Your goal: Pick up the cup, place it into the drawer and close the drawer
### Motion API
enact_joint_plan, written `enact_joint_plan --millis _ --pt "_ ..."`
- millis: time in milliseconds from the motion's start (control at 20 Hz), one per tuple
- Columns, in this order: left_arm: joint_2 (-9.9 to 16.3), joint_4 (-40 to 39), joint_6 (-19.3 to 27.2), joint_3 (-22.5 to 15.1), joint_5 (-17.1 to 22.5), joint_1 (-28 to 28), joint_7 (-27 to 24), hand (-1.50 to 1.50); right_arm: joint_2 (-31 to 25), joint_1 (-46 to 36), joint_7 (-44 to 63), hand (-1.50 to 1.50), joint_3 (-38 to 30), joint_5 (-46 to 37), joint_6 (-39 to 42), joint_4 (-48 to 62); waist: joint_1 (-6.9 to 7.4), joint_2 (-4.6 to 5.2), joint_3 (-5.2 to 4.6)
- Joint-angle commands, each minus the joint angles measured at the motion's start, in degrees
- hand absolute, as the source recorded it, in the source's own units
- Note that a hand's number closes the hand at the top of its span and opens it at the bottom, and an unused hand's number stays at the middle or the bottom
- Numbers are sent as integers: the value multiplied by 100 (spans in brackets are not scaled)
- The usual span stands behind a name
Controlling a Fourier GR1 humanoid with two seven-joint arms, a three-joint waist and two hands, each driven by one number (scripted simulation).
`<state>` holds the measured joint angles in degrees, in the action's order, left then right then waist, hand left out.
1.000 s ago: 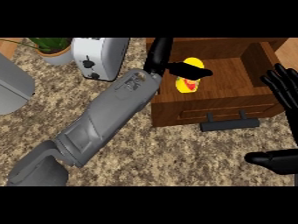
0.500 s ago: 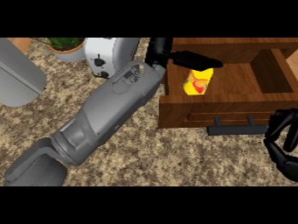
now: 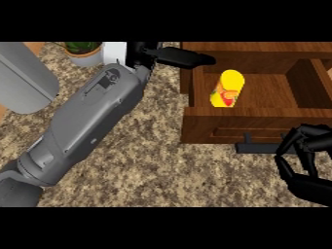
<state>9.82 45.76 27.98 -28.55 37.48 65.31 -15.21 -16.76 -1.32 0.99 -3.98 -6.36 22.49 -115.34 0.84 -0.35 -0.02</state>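
Note:
The yellow cup (image 3: 227, 89) with a red mark stands upright inside the open wooden drawer (image 3: 262, 122), near its left wall. My left hand (image 3: 170, 56) hovers over the drawer's back left corner, fingers straight and pointing right, apart from the cup. The grey left forearm (image 3: 89, 116) crosses the counter from the lower left. At the lower right, my right hand (image 3: 313, 163) has its fingers curled, just right of the black drawer handle (image 3: 256, 147) on the drawer's front, holding nothing that I can see.
A white appliance (image 3: 115, 48) and a potted plant (image 3: 82, 51) stand at the back left behind my left arm. A large grey rounded object (image 3: 14, 75) fills the far left. The speckled counter (image 3: 161, 170) lies in front of the drawer.
The left hand has let go of the cup and drawn back to the left. The right hand came down from its raised open pose and curled beside the drawer handle.

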Motion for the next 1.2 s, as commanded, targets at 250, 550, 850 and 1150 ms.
enact_joint_plan --millis 250,550,850,1150 --pt "1169 1745 -459 397 104 -1510 299 -150 238 -381 -171 150 775 -1701 -662 638 81 6 0" --pt "1459 2120 -588 570 166 -1872 454 -150 -21 -959 -558 150 1505 -3332 -1072 1911 168 39 0" --pt "1978 2807 -815 817 142 -2913 188 -150 -29 -1372 -1040 150 1826 -4391 -1789 3372 153 43 4" --pt "2111 3152 -1252 1043 222 -3521 121 -150 381 -2655 -1810 150 1408 -4546 -2639 5954 160 91 10"
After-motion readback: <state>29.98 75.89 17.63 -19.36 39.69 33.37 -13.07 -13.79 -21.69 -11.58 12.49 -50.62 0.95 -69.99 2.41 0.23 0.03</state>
